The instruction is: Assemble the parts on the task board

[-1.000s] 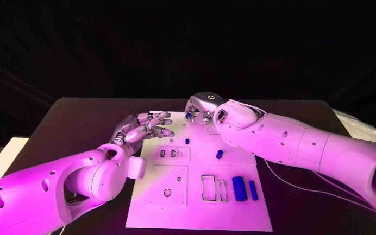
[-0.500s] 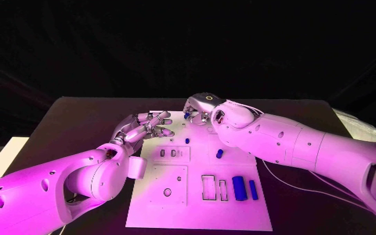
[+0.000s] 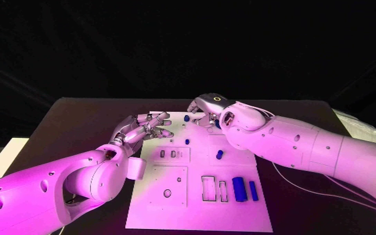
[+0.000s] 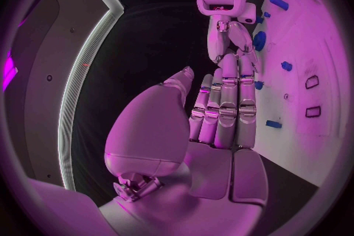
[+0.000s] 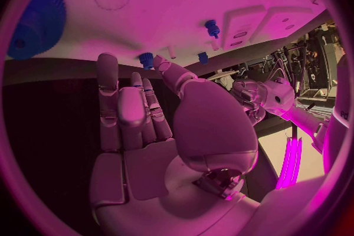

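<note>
Change: since the earlier frames the right hand (image 3: pixel 205 110) has drawn slightly back toward the robot's right, uncovering a small blue peg (image 3: pixel 186 118) near the far edge of the board; the left hand (image 3: pixel 145 127) has not moved.
Right hand: at the far edge of the white flat task board (image 3: pixel 196 202); its wrist view shows one finger bent and the others nearly straight, holding nothing.
Left hand: over the board's far left corner, fingers (image 4: pixel 225 106) extended side by side, gripping nothing.
Task board: white plate in the middle of the black table (image 3: pixel 78 121), running from the hands toward the robot.
Parts near the hands: the small blue peg stands between the two hands; a second small blue piece (image 3: pixel 187 140) sits nearer the robot, by the left fingertips.
Parts mid-board: a short blue cylinder (image 3: pixel 220 154) lies tilted, just beside the right forearm.
Parts near side: a wide blue bar (image 3: pixel 239 188) and a narrow blue bar (image 3: pixel 252 190) lie side by side, right of two empty rectangular slots (image 3: pixel 208 187).
Round blue gear (image 5: pixel 37 20): seen in the right wrist view on the board, well apart from the pegs.
</note>
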### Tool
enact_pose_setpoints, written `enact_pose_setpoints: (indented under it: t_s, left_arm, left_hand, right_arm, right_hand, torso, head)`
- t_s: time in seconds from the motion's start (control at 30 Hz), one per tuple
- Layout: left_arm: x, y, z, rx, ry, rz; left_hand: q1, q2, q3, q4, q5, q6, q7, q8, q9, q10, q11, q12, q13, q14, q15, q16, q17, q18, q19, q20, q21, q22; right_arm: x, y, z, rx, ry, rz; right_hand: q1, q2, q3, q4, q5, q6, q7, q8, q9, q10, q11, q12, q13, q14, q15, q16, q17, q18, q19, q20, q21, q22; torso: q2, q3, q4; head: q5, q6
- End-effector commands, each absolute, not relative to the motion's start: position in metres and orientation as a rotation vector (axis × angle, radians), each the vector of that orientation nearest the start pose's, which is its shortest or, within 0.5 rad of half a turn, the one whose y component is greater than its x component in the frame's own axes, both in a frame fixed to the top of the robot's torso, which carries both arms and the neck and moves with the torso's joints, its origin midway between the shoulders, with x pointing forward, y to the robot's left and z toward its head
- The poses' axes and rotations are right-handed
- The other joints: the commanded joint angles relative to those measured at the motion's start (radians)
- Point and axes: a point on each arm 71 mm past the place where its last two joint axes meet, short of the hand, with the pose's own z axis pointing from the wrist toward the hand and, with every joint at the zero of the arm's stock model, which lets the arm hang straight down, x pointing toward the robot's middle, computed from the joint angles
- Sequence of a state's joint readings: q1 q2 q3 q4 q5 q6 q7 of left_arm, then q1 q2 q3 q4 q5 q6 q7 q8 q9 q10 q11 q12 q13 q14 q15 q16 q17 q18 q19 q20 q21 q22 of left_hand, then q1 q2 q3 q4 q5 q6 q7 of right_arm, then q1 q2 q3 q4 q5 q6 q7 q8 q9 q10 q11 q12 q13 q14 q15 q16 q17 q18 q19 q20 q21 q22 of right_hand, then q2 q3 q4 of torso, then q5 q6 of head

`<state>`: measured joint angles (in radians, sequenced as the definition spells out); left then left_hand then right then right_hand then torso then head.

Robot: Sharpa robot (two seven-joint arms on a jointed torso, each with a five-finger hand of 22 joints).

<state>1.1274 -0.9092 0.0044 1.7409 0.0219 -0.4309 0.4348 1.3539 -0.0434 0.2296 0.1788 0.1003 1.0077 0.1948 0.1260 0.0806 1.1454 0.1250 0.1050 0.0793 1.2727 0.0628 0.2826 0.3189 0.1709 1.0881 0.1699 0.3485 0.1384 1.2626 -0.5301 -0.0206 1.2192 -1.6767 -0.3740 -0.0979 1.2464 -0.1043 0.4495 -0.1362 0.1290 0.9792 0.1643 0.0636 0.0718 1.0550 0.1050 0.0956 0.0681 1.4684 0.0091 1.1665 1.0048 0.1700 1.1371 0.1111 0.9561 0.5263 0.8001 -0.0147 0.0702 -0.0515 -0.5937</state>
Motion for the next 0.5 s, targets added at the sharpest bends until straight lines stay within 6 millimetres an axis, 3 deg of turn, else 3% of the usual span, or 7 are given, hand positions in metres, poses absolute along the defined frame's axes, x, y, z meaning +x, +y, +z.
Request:
enact_pose_setpoints:
  t_s: [0.03,0.17,0.3,0.43,0.5]
  left_arm:
    - [0.442,0.187,-0.174,-1.171,1.386,-1.624]
    - [0.442,0.188,-0.174,-1.173,1.385,-1.622]
    - [0.442,0.189,-0.174,-1.173,1.385,-1.621]
    - [0.442,0.189,-0.175,-1.174,1.386,-1.621]
    - [0.442,0.189,-0.175,-1.174,1.386,-1.621]
  left_hand:
    - [0.002,0.012,0.001,-0.007,0.003,-0.003,0.001,-0.006,0.000,-0.006,0.005,-0.006,-0.001,-0.010,0.000,0.004,0.004,0.011,0.003,0.000,0.004,0.001]
    - [0.004,0.013,0.002,-0.009,0.003,-0.003,0.001,-0.006,0.000,-0.006,0.005,-0.006,-0.001,-0.011,0.000,0.004,0.005,0.011,0.003,0.000,0.004,0.001]
    - [0.004,0.013,0.002,-0.009,0.003,-0.003,0.001,-0.006,0.000,-0.006,0.005,-0.006,-0.001,-0.011,0.000,0.004,0.005,0.011,0.003,0.000,0.004,0.001]
    - [0.004,0.013,0.002,-0.009,0.003,-0.003,0.001,-0.006,0.000,-0.006,0.005,-0.006,-0.001,-0.011,0.000,0.004,0.005,0.011,0.003,0.000,0.004,0.001]
    - [0.004,0.013,0.002,-0.009,0.003,-0.003,0.001,-0.006,0.000,-0.006,0.005,-0.006,-0.001,-0.011,0.000,0.004,0.005,0.011,0.003,0.000,0.004,0.001]
  right_arm:
    - [0.540,-0.139,-0.144,-0.271,1.438,0.579]
    - [0.534,-0.164,-0.137,-0.186,1.487,0.584]
    - [0.531,-0.188,-0.134,-0.108,1.562,0.559]
    - [0.532,-0.205,-0.136,-0.062,1.617,0.517]
    - [0.534,-0.211,-0.138,-0.041,1.641,0.500]
  right_hand:
    - [0.008,0.006,-0.002,0.006,0.012,0.018,0.001,0.007,0.003,0.048,-0.005,0.026,0.005,0.014,0.000,0.026,0.030,0.008,0.022,-0.003,0.025,0.039]
    - [-0.002,0.006,-0.009,0.020,0.025,0.032,-0.006,0.008,0.006,0.165,-0.029,0.086,0.028,0.036,-0.016,0.091,0.111,-0.007,0.073,-0.014,0.094,0.138]
    - [-0.028,-0.027,-0.064,0.045,0.072,0.022,-0.021,0.005,0.003,0.282,-0.059,0.187,0.102,0.058,-0.042,0.177,0.218,-0.027,0.137,-0.037,0.180,0.261]
    - [-0.023,-0.031,-0.128,0.073,0.102,0.005,-0.030,0.007,0.003,0.271,-0.068,0.328,0.250,0.059,-0.053,0.215,0.261,-0.041,0.164,-0.046,0.229,0.328]
    - [-0.016,-0.023,-0.161,0.095,0.104,-0.009,-0.033,0.008,0.004,0.228,-0.065,0.430,0.365,0.060,-0.042,0.234,0.283,-0.044,0.172,-0.046,0.249,0.356]
  torso:
    - [-0.003,0.0021,-0.0097]
    - [-0.005,0.0046,-0.0170]
    - [-0.008,0.0077,-0.0232]
    - [-0.008,0.0100,-0.0266]
    - [-0.008,0.0110,-0.0267]
  head:
    - [0.002,0.005]
    - [0.002,0.006]
    - [0.002,0.007]
    - [0.002,0.008]
    - [0.002,0.008]
